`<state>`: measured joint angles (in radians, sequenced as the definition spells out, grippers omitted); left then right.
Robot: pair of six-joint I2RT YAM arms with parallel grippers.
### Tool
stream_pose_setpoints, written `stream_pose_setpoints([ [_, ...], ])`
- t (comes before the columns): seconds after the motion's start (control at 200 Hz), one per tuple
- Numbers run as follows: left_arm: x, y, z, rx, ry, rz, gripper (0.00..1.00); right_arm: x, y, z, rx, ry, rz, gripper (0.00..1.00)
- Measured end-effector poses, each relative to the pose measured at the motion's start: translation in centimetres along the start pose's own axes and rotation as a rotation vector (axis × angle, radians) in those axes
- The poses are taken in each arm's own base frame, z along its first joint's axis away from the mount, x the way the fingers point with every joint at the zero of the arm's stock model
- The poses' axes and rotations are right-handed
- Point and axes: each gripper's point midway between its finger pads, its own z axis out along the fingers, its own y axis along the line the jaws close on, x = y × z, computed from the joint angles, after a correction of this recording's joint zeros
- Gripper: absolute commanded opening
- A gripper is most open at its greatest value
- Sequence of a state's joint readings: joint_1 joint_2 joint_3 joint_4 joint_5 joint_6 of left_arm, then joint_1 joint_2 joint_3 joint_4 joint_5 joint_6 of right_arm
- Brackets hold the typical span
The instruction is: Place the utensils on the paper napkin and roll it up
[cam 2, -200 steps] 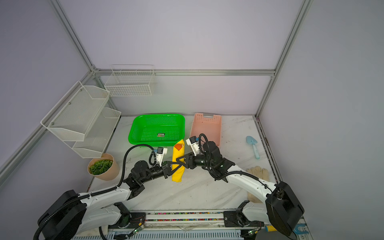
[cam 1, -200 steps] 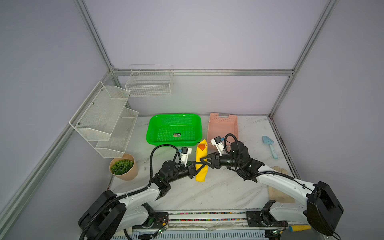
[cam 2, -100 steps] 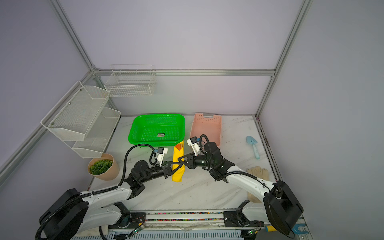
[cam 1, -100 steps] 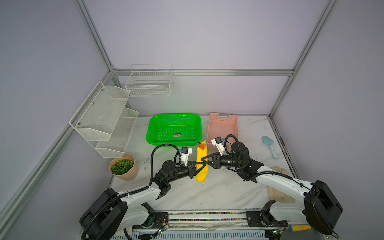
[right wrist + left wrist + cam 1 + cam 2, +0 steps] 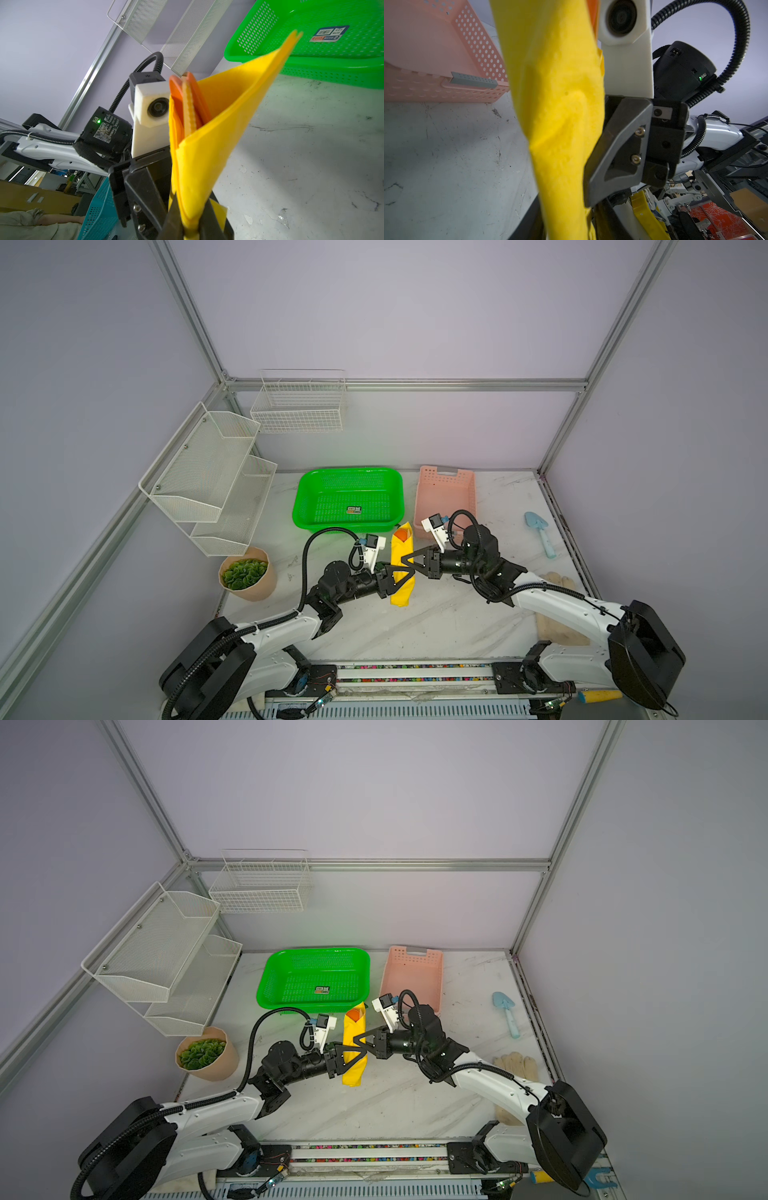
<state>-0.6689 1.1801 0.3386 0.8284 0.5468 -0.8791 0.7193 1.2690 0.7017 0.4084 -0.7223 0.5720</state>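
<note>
The yellow paper napkin [image 5: 402, 572] [image 5: 354, 1056] is wrapped into a long roll that is held up above the marble table between my two grippers. Orange utensils [image 5: 401, 535] [image 5: 193, 104] poke out of its far open end; I cannot tell the pieces apart. From the right, my right gripper [image 5: 405, 562] [image 5: 190, 228] is shut on the roll near its middle and pinches the paper flat. From the left, my left gripper [image 5: 401, 578] [image 5: 569, 228] straddles the same roll, its jaws open on either side and not squeezing it.
A green basket [image 5: 349, 471] and a pink basket [image 5: 444, 497] stand just beyond the roll. A light-blue trowel [image 5: 540, 533] and gloves [image 5: 557, 580] lie at the right. A potted plant [image 5: 245, 576] and white wire shelves [image 5: 208, 477] are on the left.
The right gripper has closed onto the napkin roll. The left gripper, shut on the roll before, has parted its jaws. The roll has stayed in place.
</note>
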Motion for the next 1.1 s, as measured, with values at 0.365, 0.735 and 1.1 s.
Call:
stream_pose_setpoints([
  [0.365, -0.6, -1.3, -0.3, 0.055, -0.001, 0.032, 0.43, 0.3, 0.3, -0.3, 0.002, 0.012, -0.028, 0.11],
  [0.735, -1.9, -1.9, -1.2, 0.060, -0.017, 0.047, 0.45, 0.9, 0.5, -0.6, -0.005, 0.041, -0.038, 0.10],
  [1.1, -3.3, -2.2, 0.1, 0.081, -0.009, 0.051, 0.44, 1.7, 1.3, -0.3, -0.032, 0.073, -0.049, 0.10],
])
